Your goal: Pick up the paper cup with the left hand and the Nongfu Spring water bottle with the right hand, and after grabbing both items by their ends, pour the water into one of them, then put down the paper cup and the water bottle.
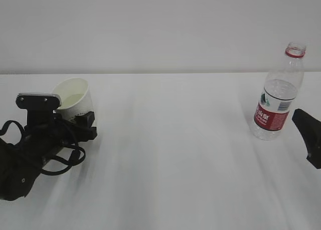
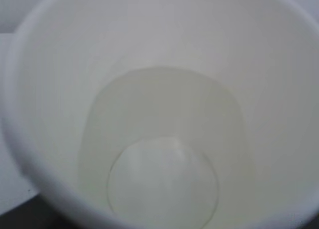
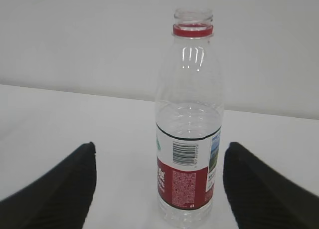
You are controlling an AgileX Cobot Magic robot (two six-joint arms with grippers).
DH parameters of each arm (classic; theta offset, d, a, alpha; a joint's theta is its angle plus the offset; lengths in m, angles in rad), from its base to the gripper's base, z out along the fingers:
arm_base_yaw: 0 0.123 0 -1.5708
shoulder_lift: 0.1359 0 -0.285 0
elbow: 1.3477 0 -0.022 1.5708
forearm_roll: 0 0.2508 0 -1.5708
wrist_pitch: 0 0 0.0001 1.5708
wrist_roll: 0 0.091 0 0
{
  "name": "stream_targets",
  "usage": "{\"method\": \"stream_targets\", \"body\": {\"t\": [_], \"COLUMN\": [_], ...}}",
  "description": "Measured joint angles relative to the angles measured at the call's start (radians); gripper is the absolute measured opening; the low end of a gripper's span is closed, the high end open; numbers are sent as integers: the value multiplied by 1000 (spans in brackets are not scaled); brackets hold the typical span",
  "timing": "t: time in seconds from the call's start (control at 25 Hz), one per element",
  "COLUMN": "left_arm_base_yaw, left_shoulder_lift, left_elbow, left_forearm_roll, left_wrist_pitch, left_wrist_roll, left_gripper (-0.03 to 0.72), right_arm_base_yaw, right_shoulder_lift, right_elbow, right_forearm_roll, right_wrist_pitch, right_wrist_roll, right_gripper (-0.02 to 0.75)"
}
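Two stages judged complete, one left. Cup seen at the left of the desk, tilted with its mouth turned up and toward the arm, and gripped at its lower end by the left tool; jaws stood fairly wide, closed on the cup's width as far as the exterior view showed. Could not tell whether the cup's base touched the desk or hung just above it. Looked straight down the cup in the left wrist view and found a shallow pool of water lying against the lower wall and base, so judged the pour as already made, into the cup.

Bottle found upright on the desk at the far right, cap off, red neck ring and red label facing out; little or no water made out inside it, though the clear wall left this uncertain. Right tool spread wide, one jaw on each side of the bottle and clear of it, holding nothing. Judged the bottle as set down and let go.

Left to do, on this reading: bring the cup level, stand it on the desk without spilling the water, then open the left tool and back it away.
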Motion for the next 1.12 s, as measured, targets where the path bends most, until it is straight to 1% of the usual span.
{"method": "stream_targets", "body": {"t": [0.32,0.52,0.6,1.0,1.12], "left_arm_base_yaw": [0,0,0,0,0], "left_shoulder_lift": [2,2,2,2,2], "left_elbow": [0,0,0,-4,-5], "left_forearm_roll": [2,6,7,10,42], "left_wrist_pitch": [-4,-4,-4,-14,-14], "left_wrist_roll": [0,0,0,1,1], "left_gripper": [508,607,623,652,654], "right_arm_base_yaw": [0,0,0,0,0], "right_shoulder_lift": [0,0,0,36,43], "right_elbow": [0,0,0,0,0], "right_forearm_roll": [0,0,0,0,0], "right_wrist_pitch": [0,0,0,0,0], "right_wrist_roll": [0,0,0,0,0], "right_gripper": [595,595,595,594,594]}}
